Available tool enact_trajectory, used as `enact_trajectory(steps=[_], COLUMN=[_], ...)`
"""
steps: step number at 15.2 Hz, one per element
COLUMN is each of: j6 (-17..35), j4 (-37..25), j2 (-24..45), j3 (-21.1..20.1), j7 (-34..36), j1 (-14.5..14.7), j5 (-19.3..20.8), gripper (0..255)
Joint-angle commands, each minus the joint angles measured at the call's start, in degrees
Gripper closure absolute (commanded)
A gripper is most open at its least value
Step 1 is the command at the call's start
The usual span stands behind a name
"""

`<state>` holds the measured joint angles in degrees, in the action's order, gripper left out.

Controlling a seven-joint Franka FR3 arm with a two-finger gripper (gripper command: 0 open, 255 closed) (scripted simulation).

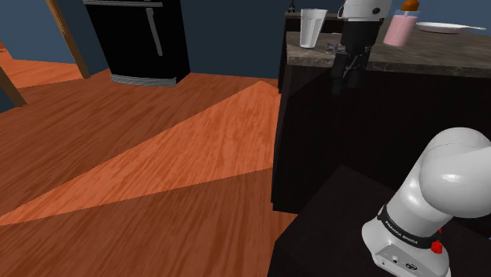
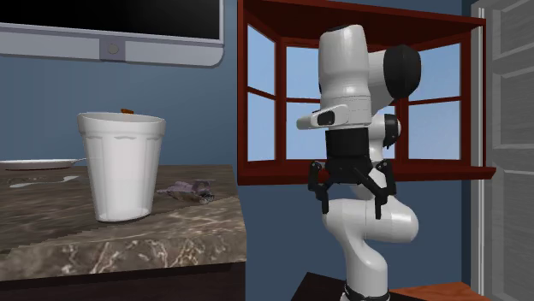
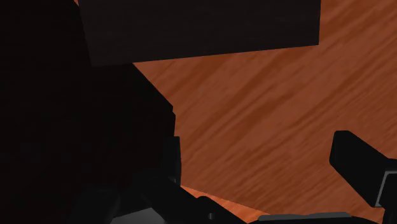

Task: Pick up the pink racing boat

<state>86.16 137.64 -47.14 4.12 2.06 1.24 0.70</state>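
Marble-patterned stone tops the counter [image 2: 51, 244]. In the second exterior view a white plate [image 2: 34, 162] sits far back toward its left end, and a tall white cup [image 2: 121, 167] stands upright nearer the front edge. Just right of the cup and apart from it, the boat [image 2: 190, 190] lies flat close to the counter's right edge. It shows as a small, dull mauve-grey thing rather than bright pink, too small to make out its form. Further right, past that edge and off the counter, the gripper [image 2: 352, 203] hangs pointing down from the white arm [image 2: 347, 68]. Its black fingers [image 2: 325, 202] are spread apart with nothing between them, in front of a red-brown window frame [image 2: 274, 175].

In the shoulder view a black fridge [image 1: 138, 39] stands at the left on the wood floor [image 1: 157, 157]. Along the counter come the cup, the boat [image 1: 325, 49] beside the near edge, the gripper [image 1: 348, 77] just over that edge, and a pink cup [image 1: 399, 30]. The wrist view has the parted fingers [image 3: 356, 159] above the floor, beside a dark panel [image 3: 191, 25].
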Motion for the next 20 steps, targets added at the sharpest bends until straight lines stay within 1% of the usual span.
enact_trajectory(steps=[1,6,12,16,20], j6=[0.0,-3.39,-5.87,-6.93,-7.86], j4=[0.0,-4.93,-14.7,-23.31,-33.53], j2=[0.0,1.2,7.24,13.7,22.28], j3=[0.0,9.28,20.33,27.93,36.56], j7=[0.0,-19.24,-42.66,-58.73,-75.64], j1=[0.0,2.85,8.15,12.89,18.57], j5=[0.0,6.43,12.31,14.17,13.56], gripper=[0,0,0,0,0])
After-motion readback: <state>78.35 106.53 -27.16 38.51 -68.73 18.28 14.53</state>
